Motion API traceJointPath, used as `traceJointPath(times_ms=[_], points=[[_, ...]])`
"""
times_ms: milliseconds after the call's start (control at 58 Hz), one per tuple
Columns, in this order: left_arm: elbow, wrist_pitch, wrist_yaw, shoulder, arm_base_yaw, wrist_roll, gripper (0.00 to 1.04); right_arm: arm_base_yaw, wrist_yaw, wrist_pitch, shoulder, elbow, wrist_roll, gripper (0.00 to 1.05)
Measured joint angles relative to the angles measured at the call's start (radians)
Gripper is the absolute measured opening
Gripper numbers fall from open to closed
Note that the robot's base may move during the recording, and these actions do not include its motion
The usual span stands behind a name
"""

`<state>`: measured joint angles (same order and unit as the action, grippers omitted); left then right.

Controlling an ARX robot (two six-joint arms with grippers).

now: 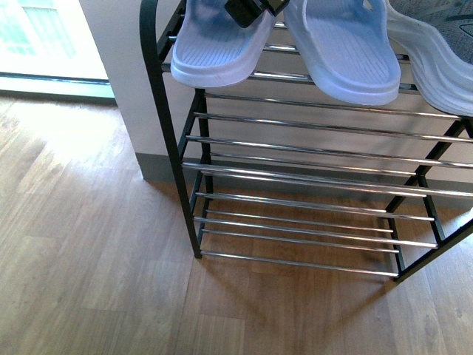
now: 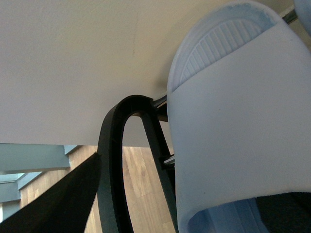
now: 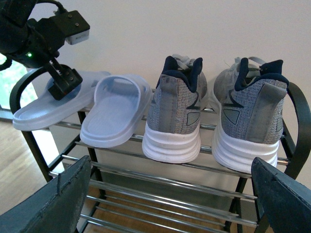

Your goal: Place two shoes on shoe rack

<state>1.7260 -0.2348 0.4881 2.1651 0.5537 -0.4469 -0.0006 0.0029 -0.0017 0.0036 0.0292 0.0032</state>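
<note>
The shoe rack [image 1: 310,151] has a black frame and chrome bars. On its top shelf stand two pale blue slides [image 3: 34,114] [image 3: 119,109] and two grey sneakers [image 3: 177,116] [image 3: 250,121], heels outward. My left gripper [image 3: 65,85] is open at the strap of the end slide [image 2: 243,136], next to the rack's arched end [image 2: 114,160]. One of its fingers [image 2: 53,204] is beside that arch. My right gripper [image 3: 170,204] is open in front of the rack, facing the sneakers and holding nothing. The front view shows both slides [image 1: 214,55] [image 1: 347,59] from above.
Wooden floor [image 1: 89,259] lies in front and to the left of the rack. A pale wall corner with a grey skirting [image 1: 122,74] stands right behind the rack's left end. A bright window [image 1: 37,37] is at far left. Lower tiers of chrome bars [image 1: 295,222] run beneath the shoes.
</note>
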Motion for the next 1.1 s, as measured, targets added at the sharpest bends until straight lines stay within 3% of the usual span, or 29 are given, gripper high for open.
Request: traceJointPath(times_ms=[310,551,810,1103], points=[[-0.156,0.105,-0.092,-0.108,0.01,0.03,0.95,0.0,0.0,0.0,0.0,0.0,0.0,0.96],[-0.333,0.246,-0.108,-0.26,0.037,0.038,0.95,0.0,0.0,0.0,0.0,0.0,0.0,0.96],[-0.651,0.522,-0.015,-0.529,0.076,0.136,0.95,0.0,0.0,0.0,0.0,0.0,0.0,0.96],[-1.097,0.649,0.151,-0.93,0.04,0.402,0.95,0.0,0.0,0.0,0.0,0.0,0.0,0.96]])
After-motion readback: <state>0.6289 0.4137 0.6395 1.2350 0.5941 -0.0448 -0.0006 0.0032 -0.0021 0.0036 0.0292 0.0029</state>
